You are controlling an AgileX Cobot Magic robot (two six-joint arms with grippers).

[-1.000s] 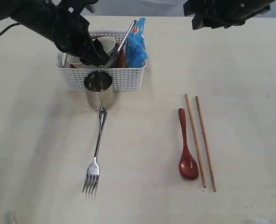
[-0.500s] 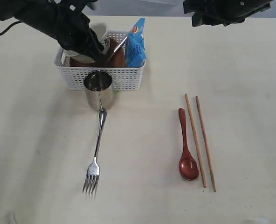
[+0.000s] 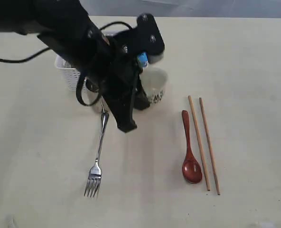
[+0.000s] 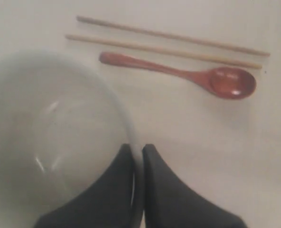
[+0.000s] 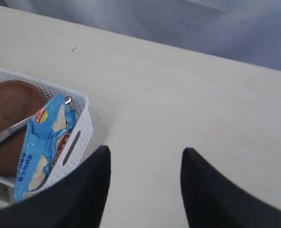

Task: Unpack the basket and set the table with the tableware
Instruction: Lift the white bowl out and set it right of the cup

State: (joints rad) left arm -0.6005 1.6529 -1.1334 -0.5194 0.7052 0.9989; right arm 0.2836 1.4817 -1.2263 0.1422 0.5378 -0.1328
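Now our left tool pinches shut on the rim of the cream round bowl, beside the handle of the dark red wooden spoon. We judge the bowl stiff, slick and breakable, so the rim suits a firm grip. Our right tool gapes, empty.

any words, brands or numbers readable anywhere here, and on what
Nothing here can be read as text.
Blue crinkly snack bag in the white perforated plastic basket: red and yellow logo, lettering too blurred to read.
Cream round bowl: dark marks on its side, too small to tell if writing.
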